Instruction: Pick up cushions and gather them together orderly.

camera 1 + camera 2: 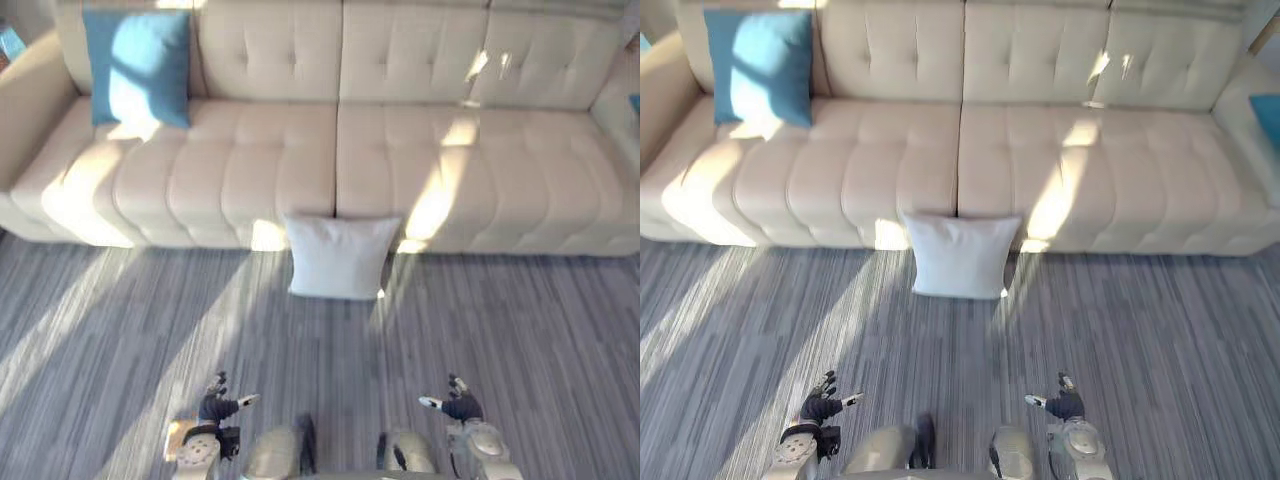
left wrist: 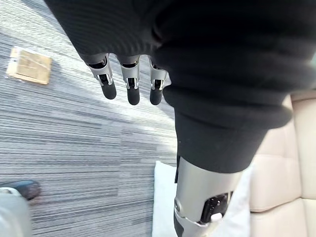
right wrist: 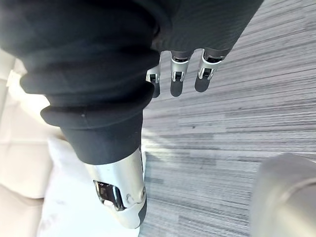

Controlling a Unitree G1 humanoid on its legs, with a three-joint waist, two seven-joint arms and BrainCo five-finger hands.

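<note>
A white cushion [image 1: 341,256] stands on the grey carpet, leaning against the front of the beige sofa [image 1: 420,170] at its middle seam. A blue cushion [image 1: 138,68] leans upright against the sofa's backrest at the left end. My left hand [image 1: 216,405] and right hand [image 1: 460,404] hang low near the bottom of the eye views, well short of the white cushion, both with relaxed fingers and holding nothing. The left wrist view looks past that hand's fingers [image 2: 132,86] to the white cushion [image 2: 165,197]; the right wrist view has its fingers [image 3: 177,79] over bare carpet and the cushion [image 3: 69,197].
A second blue cushion's edge [image 1: 1265,115] peeks in at the sofa's right end. A small brown card [image 2: 29,65] lies on the carpet by my left hand. Sunlight streaks the sofa seats and the carpet between me and the sofa.
</note>
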